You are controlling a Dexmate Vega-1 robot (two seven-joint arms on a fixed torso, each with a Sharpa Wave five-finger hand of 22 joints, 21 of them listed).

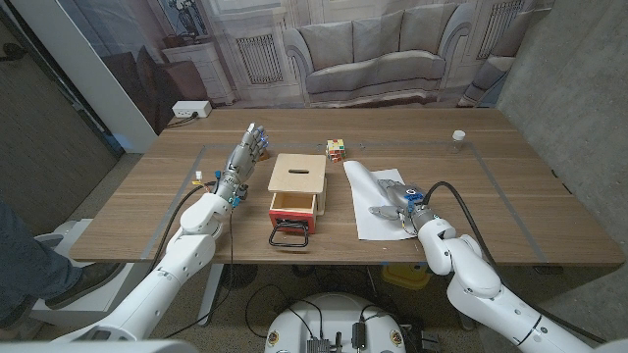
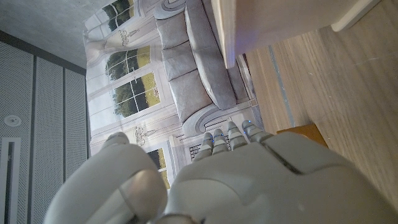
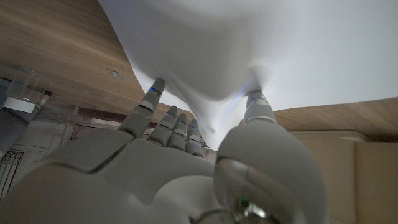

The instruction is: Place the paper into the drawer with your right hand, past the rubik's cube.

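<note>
**Right hand gathers the paper**

The right hand pinches the paper, bunching it, probably for a lift. It lies just right of the open drawer; the rubik's cube sits beyond.

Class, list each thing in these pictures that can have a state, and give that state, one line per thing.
drawer: pulled open
paper: on the table, bunched up by the fingers
right hand: pinches the paper
left hand: raised, fingers apart, holding nothing
rubik's cube: scrambled, standing behind the box
</note>
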